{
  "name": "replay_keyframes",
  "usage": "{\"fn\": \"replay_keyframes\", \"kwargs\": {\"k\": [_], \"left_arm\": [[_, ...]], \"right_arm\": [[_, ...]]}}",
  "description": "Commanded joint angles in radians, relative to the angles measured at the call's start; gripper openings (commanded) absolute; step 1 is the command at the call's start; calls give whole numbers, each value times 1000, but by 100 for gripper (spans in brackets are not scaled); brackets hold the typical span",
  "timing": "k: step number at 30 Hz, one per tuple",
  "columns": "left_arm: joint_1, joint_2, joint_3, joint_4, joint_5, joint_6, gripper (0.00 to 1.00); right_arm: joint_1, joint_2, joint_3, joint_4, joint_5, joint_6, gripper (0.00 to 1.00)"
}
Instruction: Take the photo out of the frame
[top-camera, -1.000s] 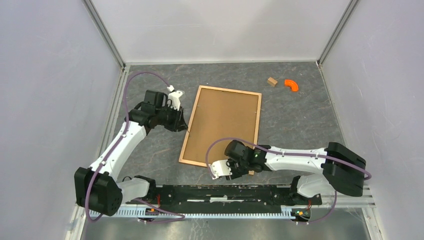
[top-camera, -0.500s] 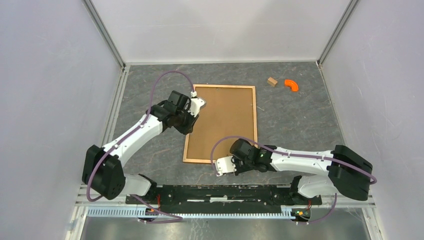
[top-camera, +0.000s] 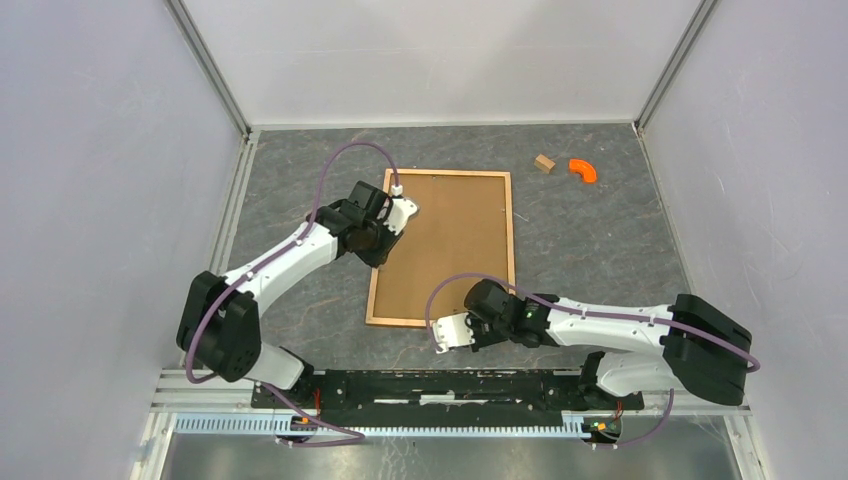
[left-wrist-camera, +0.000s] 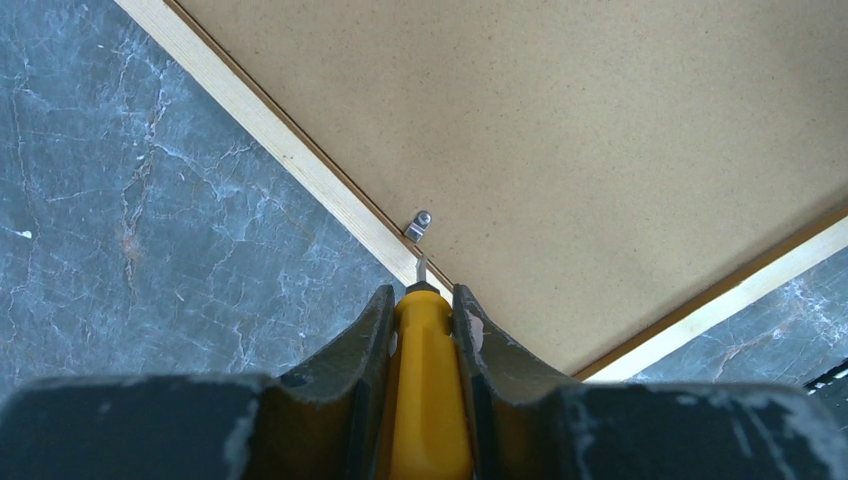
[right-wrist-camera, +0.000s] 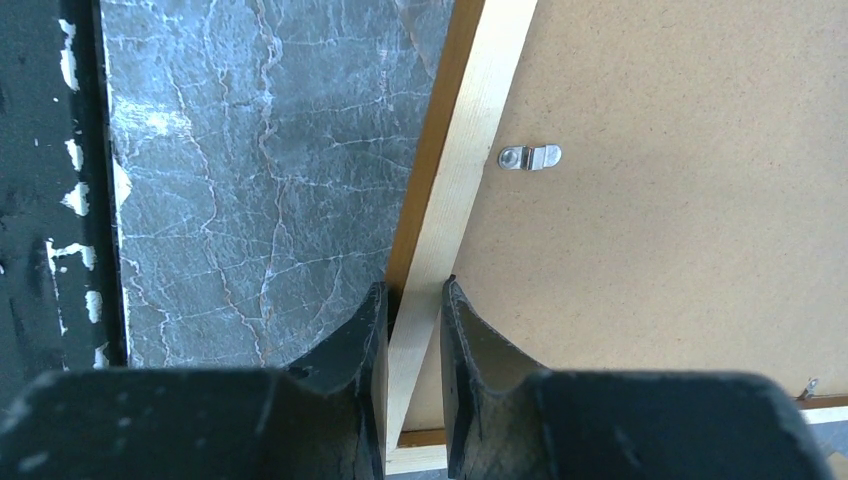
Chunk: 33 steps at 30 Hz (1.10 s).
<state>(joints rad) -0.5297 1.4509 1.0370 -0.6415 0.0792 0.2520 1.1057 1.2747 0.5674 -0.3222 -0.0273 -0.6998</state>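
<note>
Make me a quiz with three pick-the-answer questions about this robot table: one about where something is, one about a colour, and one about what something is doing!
1. Where on the table is the orange curved piece?
A. Near left corner
B. Far right, beside a small wooden block
C. Dead centre

2. What colour is the handle of the tool in the left end effector?
A. Red
B. Green
C. Yellow

3. What is the right end effector doing?
A. Closed on the wooden edge of the frame
B. Hanging wide open in the air
C. Carrying a cup

Answers:
1. B, because the top view shows it lying next to the block at the far right.
2. C, because the left wrist view shows a yellow handle clamped there.
3. A, because the right wrist view shows it pinching the pale wooden rail from both sides.
</note>
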Motion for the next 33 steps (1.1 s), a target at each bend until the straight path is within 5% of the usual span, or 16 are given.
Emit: {"fn": "replay_keyframes", "kwargs": {"k": [1,16,33], "left_arm": [[-8,18,43,52,-5,38,2],[-11,74,22,103,-77,68,2],[-62,32,-22,0,-7,80,2]], "right_arm": [[-2,0,-35,-8,-45,-17,0],[-22,-6,-44,2,-65,-7,0],[-22,17,-38,3,-78,-3,0]]}}
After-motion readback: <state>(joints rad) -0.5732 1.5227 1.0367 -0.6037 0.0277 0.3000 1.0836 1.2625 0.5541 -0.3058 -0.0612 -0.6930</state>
